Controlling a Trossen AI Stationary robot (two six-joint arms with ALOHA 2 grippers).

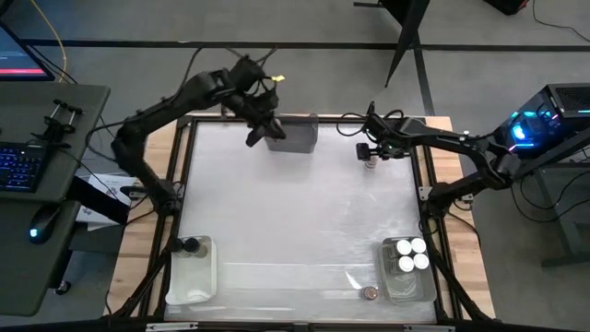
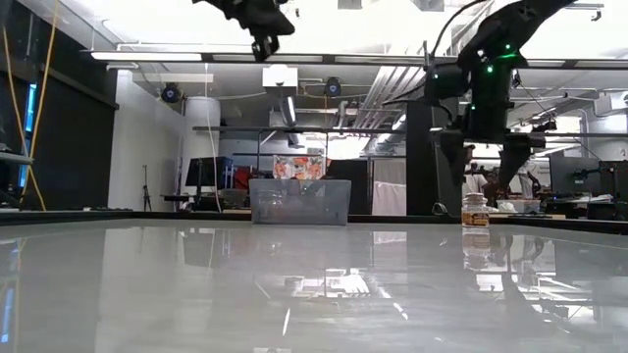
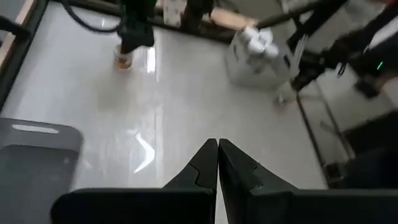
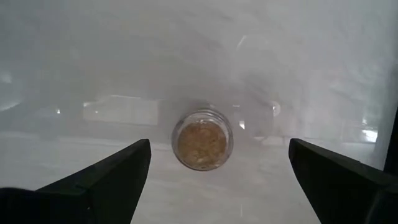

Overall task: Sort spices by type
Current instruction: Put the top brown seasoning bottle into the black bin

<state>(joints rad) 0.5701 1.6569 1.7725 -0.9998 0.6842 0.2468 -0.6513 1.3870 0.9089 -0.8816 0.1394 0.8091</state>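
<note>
The right claw (image 1: 370,159) hangs over the far right part of the white surface (image 1: 295,212), spread wide open. Directly below it stands 1 spice jar (image 4: 203,142) with a brown, cork-coloured top, upright on the surface. In the right wrist view the jar sits in the middle of the gap between the 2 dark fingers (image 4: 106,180), touching neither. In the low view the same jar (image 2: 475,213) shows as a small cylinder standing beneath the right arm.

The left claw (image 1: 256,129) is raised above the far edge of the surface, just beside the grey bin (image 1: 293,135). Its fingers (image 3: 202,168) are pressed together with nothing between them.

At the near right corner a clear bin (image 1: 408,273) holds 4 white-lidded jars (image 1: 409,254), packed close together. Just outside that bin, on its left near the front edge, 1 more jar with a brownish top (image 1: 370,293) stands alone on the surface. At the near left corner a second clear bin (image 1: 192,275) holds 2 dark-lidded jars (image 1: 192,245) at its far end.

The jar under the right claw is well apart from both near bins and from the grey bin.
</note>
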